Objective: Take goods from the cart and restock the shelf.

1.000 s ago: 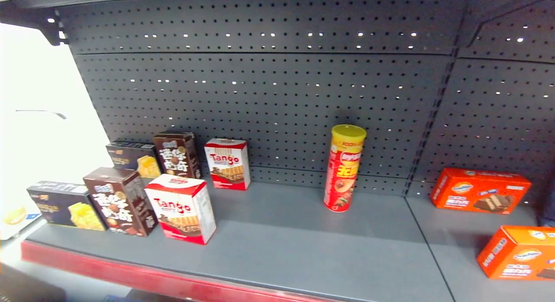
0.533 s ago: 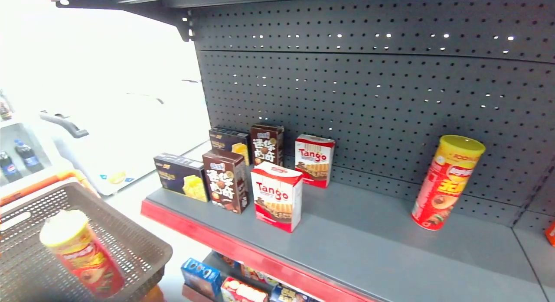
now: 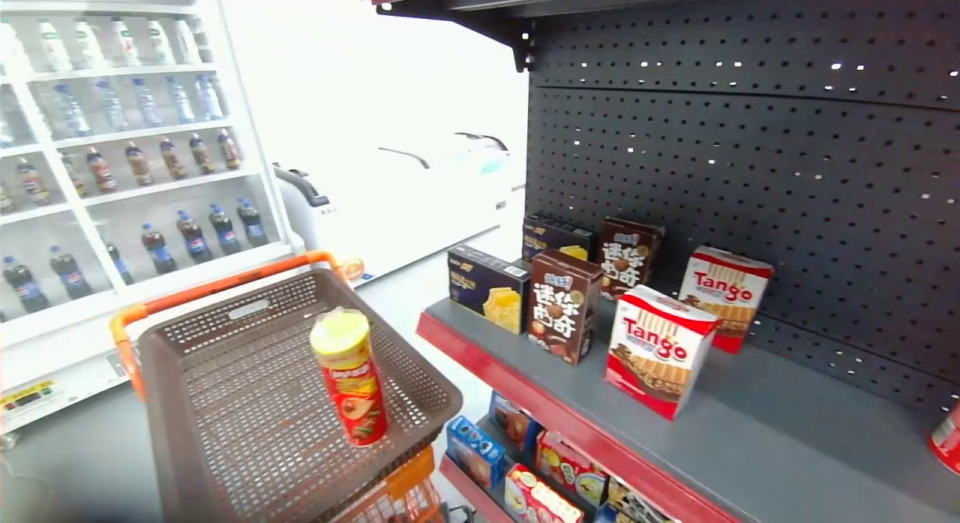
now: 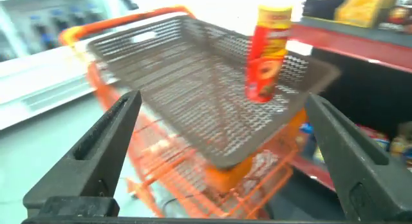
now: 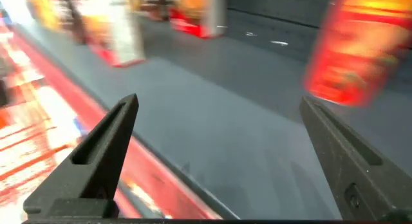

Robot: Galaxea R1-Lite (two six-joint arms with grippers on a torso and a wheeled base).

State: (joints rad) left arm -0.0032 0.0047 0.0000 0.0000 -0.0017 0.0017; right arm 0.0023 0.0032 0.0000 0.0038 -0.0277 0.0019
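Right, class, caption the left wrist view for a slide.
Open left gripper faces a red, yellow-lidded crisp tube standing in the brown perforated cart basket.

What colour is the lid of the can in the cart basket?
Pale yellow; the lid shows best in the head view.

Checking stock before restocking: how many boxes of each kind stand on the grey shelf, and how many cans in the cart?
Red-and-white wafer boxes: 2
Brown boxes: 2
Dark boxes with yellow picture: 2
Chip can in cart: 1
Total: 7
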